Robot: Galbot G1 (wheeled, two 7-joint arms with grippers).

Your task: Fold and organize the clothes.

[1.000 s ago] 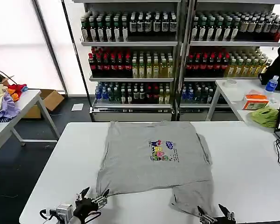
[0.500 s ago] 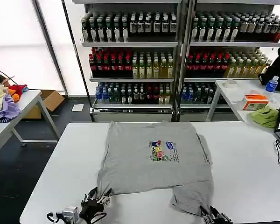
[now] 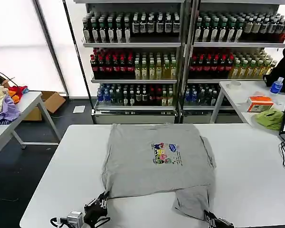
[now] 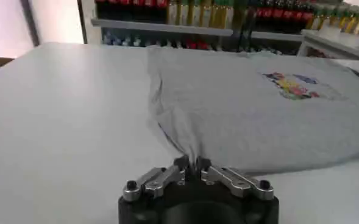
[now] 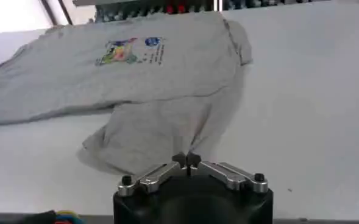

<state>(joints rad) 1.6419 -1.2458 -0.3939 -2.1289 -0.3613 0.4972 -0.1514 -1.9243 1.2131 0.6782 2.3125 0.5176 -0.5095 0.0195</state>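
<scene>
Left gripper [image 3: 100, 203] is down at the near edge of the white table [image 3: 52, 175], fingers pinched on the near-left corner of the grey shirt [image 3: 156, 159]. That shirt lies spread across the middle of the table, print side up, its near-right part bunched toward the edge. Right gripper [image 3: 210, 217] sits at that bunched corner.

Left wrist view: left gripper [image 4: 190, 164] has its tips clamped together on a gathered fold of the shirt [image 4: 258, 115].

Right wrist view: right gripper [image 5: 187, 161] has its tips meeting right at the shirt [image 5: 167, 73] hem; can't tell if cloth is actually caught.
</scene>
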